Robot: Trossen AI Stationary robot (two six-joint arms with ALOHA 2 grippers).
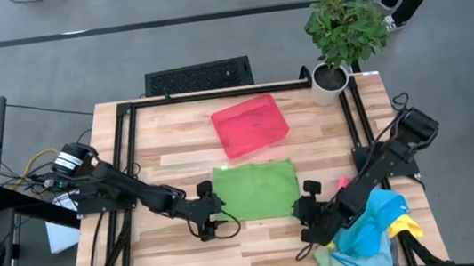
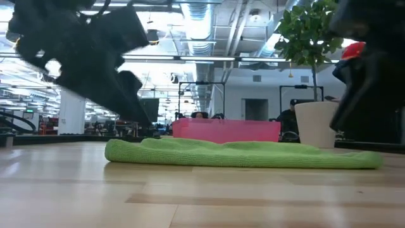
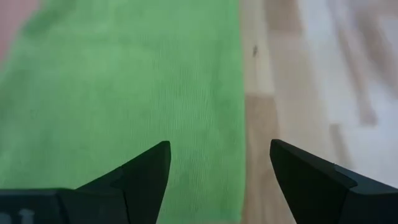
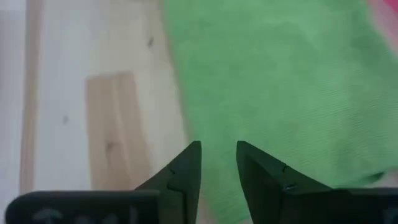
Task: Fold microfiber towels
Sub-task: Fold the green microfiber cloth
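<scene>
Only the high view shows the towel pile (image 1: pixel 369 234) beside the green towel (image 1: pixel 257 189). Left pincer (image 3: pixel 217 168) gapes empty; right pincer (image 4: pixel 217 165) stands narrowly parted, empty.

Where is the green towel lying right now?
In the high view the green towel lies flat mid-table, just near of the red tray, between the left gripper and right gripper.

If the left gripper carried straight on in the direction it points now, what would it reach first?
Most likely the green towel: the open left gripper points along the towel's near edge, one finger over cloth, the other over bare table. How high it hovers is unclear.
</scene>
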